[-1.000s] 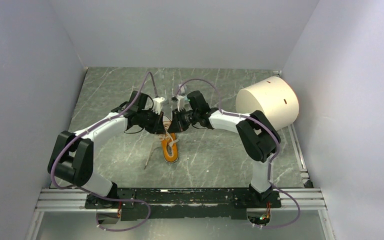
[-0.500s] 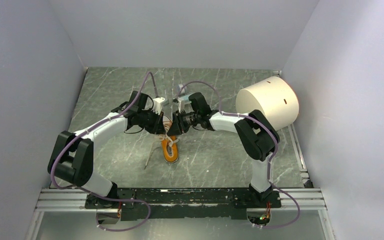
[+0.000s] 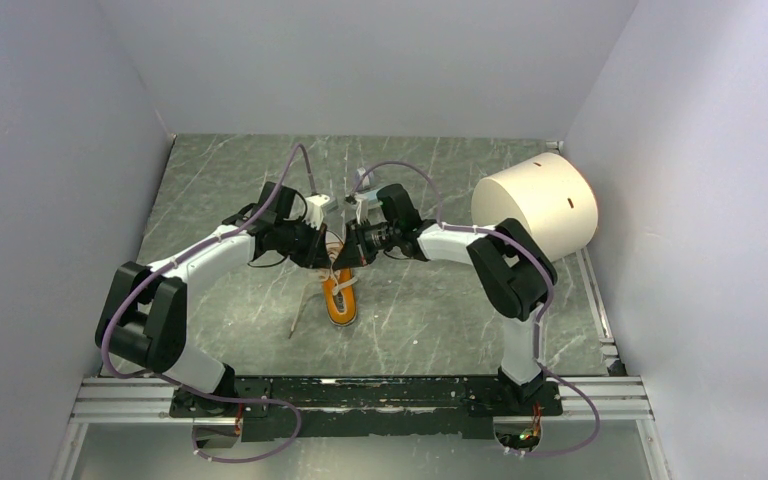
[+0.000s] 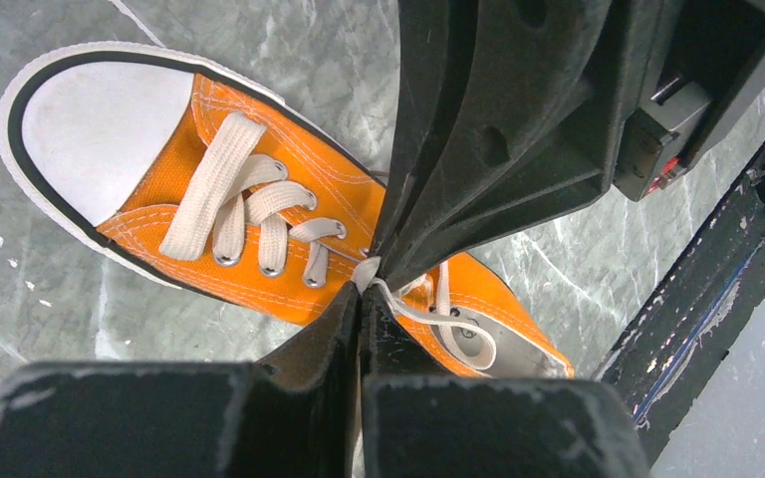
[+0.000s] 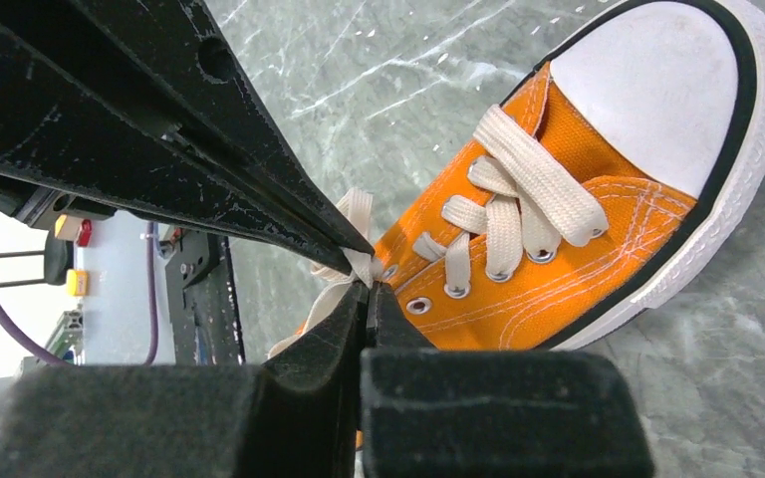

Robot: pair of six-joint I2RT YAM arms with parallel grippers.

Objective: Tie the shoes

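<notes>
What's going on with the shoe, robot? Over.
Left gripper and right gripper shut on laces, tips meeting above sneaker. Not tied yet. White cylinder off right, apart.

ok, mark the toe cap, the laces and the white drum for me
toe cap [image 4: 100, 129], left wrist view, middle of the white rubber.
laces [image 4: 209, 189], left wrist view, on the widest crossing over the tongue.
drum [image 3: 540, 200], top view, middle of its pale surface.

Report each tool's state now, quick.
Left tool: closed, pinching the cream lace above the orange sneaker.
Right tool: closed, pinching the cream lace at the same spot.
</notes>
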